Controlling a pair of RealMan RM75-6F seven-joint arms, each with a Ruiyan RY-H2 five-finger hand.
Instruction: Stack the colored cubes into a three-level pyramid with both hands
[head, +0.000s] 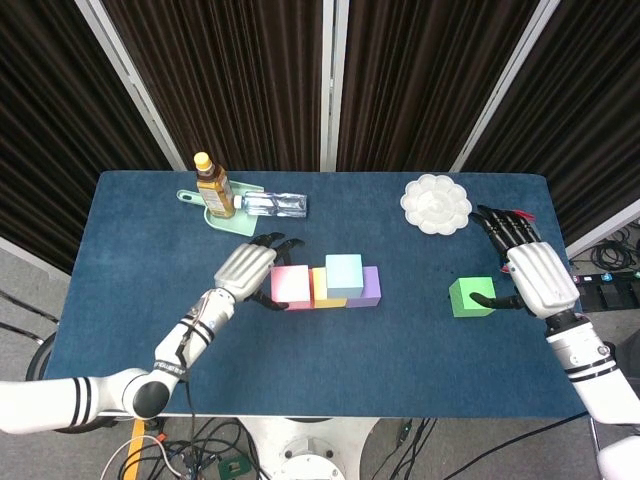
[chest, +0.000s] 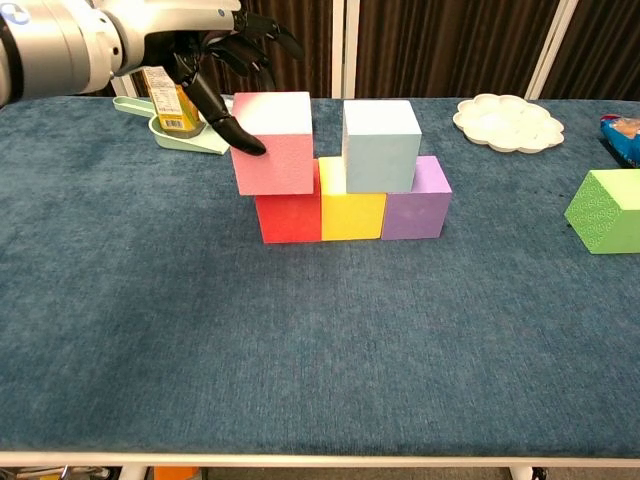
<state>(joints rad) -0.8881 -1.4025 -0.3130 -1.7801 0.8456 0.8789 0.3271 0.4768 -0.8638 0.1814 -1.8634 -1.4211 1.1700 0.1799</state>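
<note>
Right now the left hand (chest: 215, 50) grips the pink cube (chest: 273, 141), fingers (chest: 222, 112) wrapped on its left face and back, holding it over the red cube (chest: 289, 215) of the bottom row, beside the light blue cube (chest: 381, 145). The pink cube overhangs the red one to the left, so if let go there it could tip off or nudge the row. The right hand (head: 535, 275) has its fingers spread, hovering well clear of the green cube (head: 471, 297) on the tabletop (chest: 320, 360) without touching it. Only the head view shows that hand; only the chest view shows the overhang and the yellow (chest: 352, 212) and purple (chest: 417, 205) fronts.
</note>
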